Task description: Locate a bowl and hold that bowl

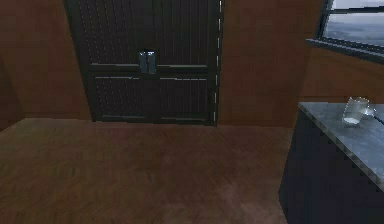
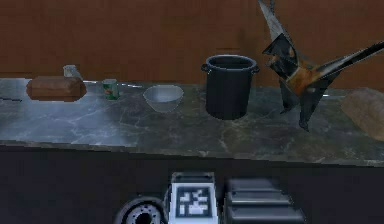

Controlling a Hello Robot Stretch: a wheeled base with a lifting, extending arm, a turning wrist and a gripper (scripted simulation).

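The white bowl [image 2: 164,96] sat the right way up on the tabletop [image 2: 100,128], between a small cup [image 2: 111,89] and a tall dark pot [image 2: 230,86]. It had free room around it, so I think it would be easy to reach. The pot stood near, so it could get bumped. The jaws were low at the arm side view's bottom edge, by the tabletop's front. I could not tell how they stood or if they held anything.

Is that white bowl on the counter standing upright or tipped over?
Upright. The white bowl rests on the counter, its round rim facing up, left of the dark pot.
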